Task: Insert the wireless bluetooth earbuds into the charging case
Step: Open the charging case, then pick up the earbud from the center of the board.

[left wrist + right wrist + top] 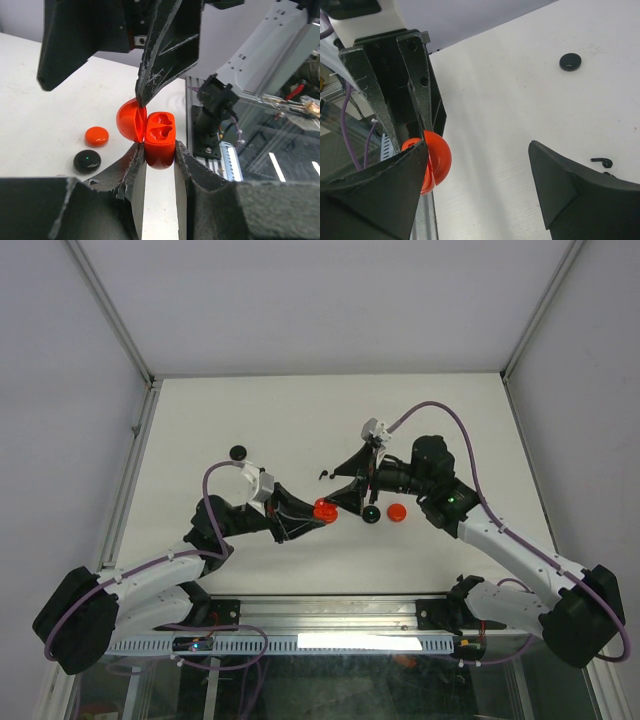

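The left gripper (160, 149) was closed nearly tight on the red charging case (160, 137), one finger on each side of its lower body, and held it upright above the white table (250, 410) near the middle of the scene. The case stood open: its domed lid (130, 121) was swung back to the left in the left wrist view, and the two moulded hollows in the body looked unfilled.

The right gripper (477, 147) reached in from the right with its jaws spread wide and nothing between them. One of its fingers (165, 55) came down on the case with its tip at the seam where lid and body meet (it appeared to touch there, though the contact was hard to confirm).

A black earbud (601, 161) lay on the table just to the far side of the held case, close beside the right gripper's other finger and apart from the case. The red earbuds could not be made out.

A black disc (371, 514) and a red disc (396, 511) lay side by side just right of the case. A second black disc (237, 451) sat well apart, at the far left.
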Action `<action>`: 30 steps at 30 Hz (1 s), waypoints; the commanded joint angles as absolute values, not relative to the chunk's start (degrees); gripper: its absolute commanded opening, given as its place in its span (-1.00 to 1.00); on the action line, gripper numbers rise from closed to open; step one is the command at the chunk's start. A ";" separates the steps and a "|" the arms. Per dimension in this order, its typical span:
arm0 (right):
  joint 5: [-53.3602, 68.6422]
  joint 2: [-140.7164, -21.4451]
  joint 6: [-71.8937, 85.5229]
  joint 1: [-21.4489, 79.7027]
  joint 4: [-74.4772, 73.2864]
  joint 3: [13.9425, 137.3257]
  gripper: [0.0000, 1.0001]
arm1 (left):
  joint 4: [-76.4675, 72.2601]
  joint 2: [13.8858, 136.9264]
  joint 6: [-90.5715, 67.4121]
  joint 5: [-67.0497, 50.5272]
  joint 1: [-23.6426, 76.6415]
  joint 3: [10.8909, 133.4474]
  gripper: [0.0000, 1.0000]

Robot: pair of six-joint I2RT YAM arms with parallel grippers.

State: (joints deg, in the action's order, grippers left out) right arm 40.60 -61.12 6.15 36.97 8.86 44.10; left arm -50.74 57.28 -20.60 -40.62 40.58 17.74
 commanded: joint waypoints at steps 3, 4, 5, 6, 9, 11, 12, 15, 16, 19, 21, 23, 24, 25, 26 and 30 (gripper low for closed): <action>34.66 -62.14 3.26 36.27 4.01 49.72 0.68 | -55.33 59.69 -17.40 -28.68 41.15 13.74 -1.00; 32.95 -62.62 3.07 36.10 2.84 50.47 0.68 | -55.76 60.47 -17.48 -26.66 41.05 13.02 -1.00; 31.11 -63.29 2.93 35.86 1.44 51.12 0.68 | -56.18 60.93 -17.38 -24.95 40.89 12.41 -1.00; 29.15 -63.91 2.78 35.54 0.36 51.82 0.68 | -56.78 61.27 -17.39 -23.82 40.67 11.76 -1.00; 21.79 -66.47 2.45 34.43 -2.90 53.52 0.68 | -58.25 61.48 -16.47 -22.04 39.88 9.97 -1.00; 16.56 -68.88 2.13 33.39 -5.63 55.31 0.66 | -58.20 61.08 -15.95 -20.95 39.47 9.41 -1.00; 14.48 -70.42 2.30 32.66 -6.80 56.41 0.66 | -58.15 60.89 -15.88 -20.41 39.31 9.26 -1.00; 9.63 -75.30 3.31 29.75 -8.93 59.35 0.63 | -57.34 60.44 -14.13 -18.96 39.13 8.87 -1.00; 7.69 -76.88 3.48 28.89 -9.22 60.32 0.62 | -56.99 60.34 -13.20 -18.41 39.19 8.65 -1.00; 2.75 -83.27 4.22 26.65 -10.48 64.30 0.57 | -57.21 59.69 -8.81 -16.81 39.13 7.38 -1.00; 0.79 -87.37 4.97 25.22 -10.89 66.78 0.50 | -56.40 59.04 -6.57 -15.38 39.17 7.07 -1.00; -0.01 -91.87 5.92 23.75 -11.21 69.38 0.44 | -55.22 58.56 -4.39 -14.60 39.13 7.03 -1.00; -0.40 -93.97 6.23 22.90 -11.75 70.94 0.40 | -55.21 58.54 -3.48 -14.32 39.19 6.94 -1.00; -0.82 -96.19 6.44 22.42 -12.16 72.45 0.37 | -55.67 58.79 -2.83 -13.80 39.19 6.68 -1.00; -1.33 -98.16 6.54 22.04 -12.64 74.09 0.34 | -56.47 59.36 -2.06 -13.01 39.17 6.33 -1.00; -2.04 -105.88 6.59 20.76 -14.98 80.66 0.18 | -63.81 64.26 1.76 -12.93 39.11 4.75 -1.00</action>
State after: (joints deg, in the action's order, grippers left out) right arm 0.97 -101.43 5.65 21.80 -13.58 73.54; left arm -54.61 60.73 -5.13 -14.26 39.64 6.63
